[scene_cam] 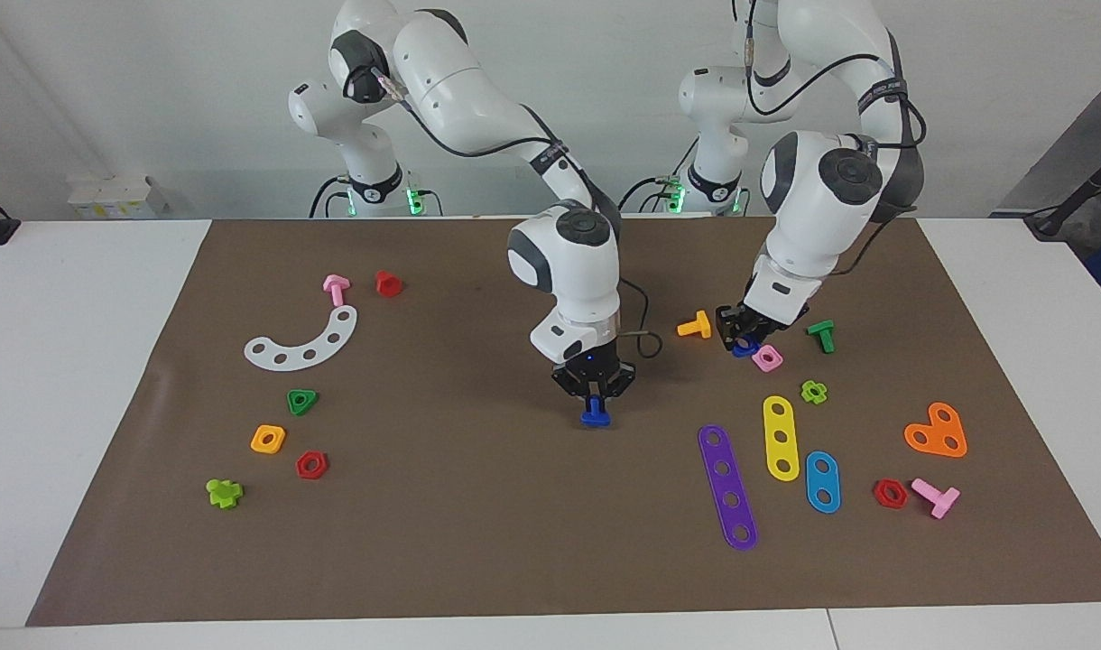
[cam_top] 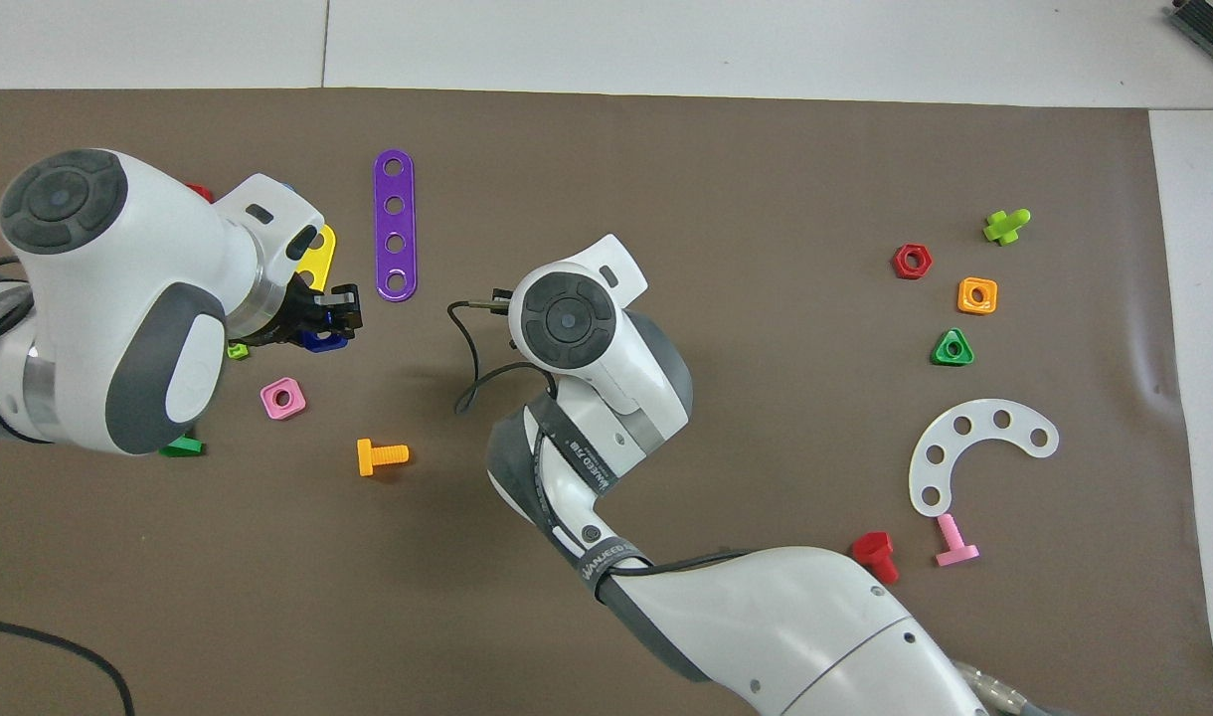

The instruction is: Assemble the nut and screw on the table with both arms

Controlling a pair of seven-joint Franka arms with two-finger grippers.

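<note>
My right gripper [scene_cam: 594, 399] hangs over the middle of the brown mat [scene_cam: 478, 506], shut on the blue screw [scene_cam: 595, 414], which hangs head down just above the mat. In the overhead view its own wrist hides the gripper and the screw. My left gripper [scene_cam: 740, 336] is well above the mat toward the left arm's end, tilted, its fingers closed on the blue nut [scene_cam: 745, 348]. The gripper [cam_top: 328, 316] and the nut [cam_top: 320, 342] also show in the overhead view. The nut is well above the mat.
A pink square nut [scene_cam: 767, 358], an orange bolt [scene_cam: 695, 326] and a green T-shaped bolt [scene_cam: 821, 335] lie close around the left gripper. Yellow [scene_cam: 781, 437], purple [scene_cam: 727, 486] and blue [scene_cam: 822, 481] strips lie farther from the robots. A white arc [scene_cam: 305, 343], a green triangular nut [scene_cam: 301, 401] and an orange square nut [scene_cam: 268, 439] lie toward the right arm's end.
</note>
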